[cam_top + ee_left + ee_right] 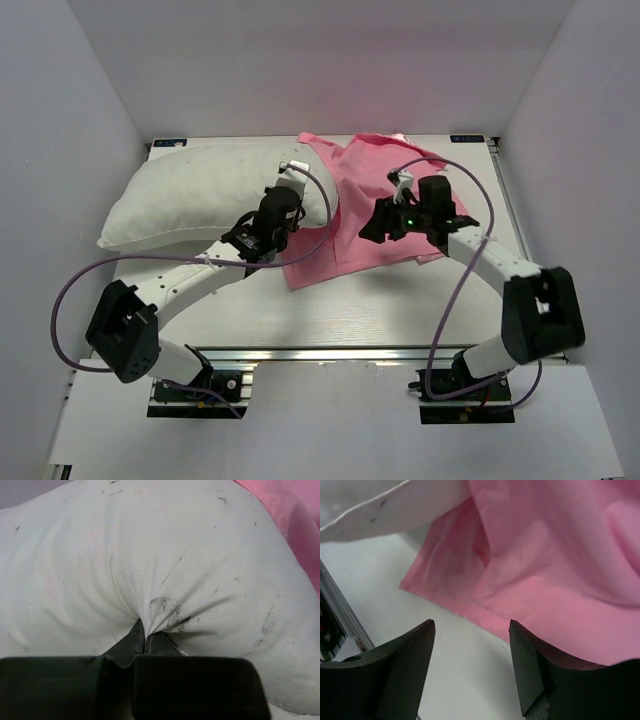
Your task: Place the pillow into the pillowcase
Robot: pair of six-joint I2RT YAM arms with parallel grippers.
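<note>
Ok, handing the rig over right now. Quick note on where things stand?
Left gripper: shut on the pillow, pinching a fold of fabric on its near side.
Right gripper: open, holding nothing, hovering over the near edge of the pillowcase.
Pillow is at back left, with its right end held up off the table, against the pillowcase, which lies crumpled at back centre.
Done: pillow gripped.
Left: grip the pillowcase, open its mouth and feed the pillow in; none of it is inside yet.
</note>
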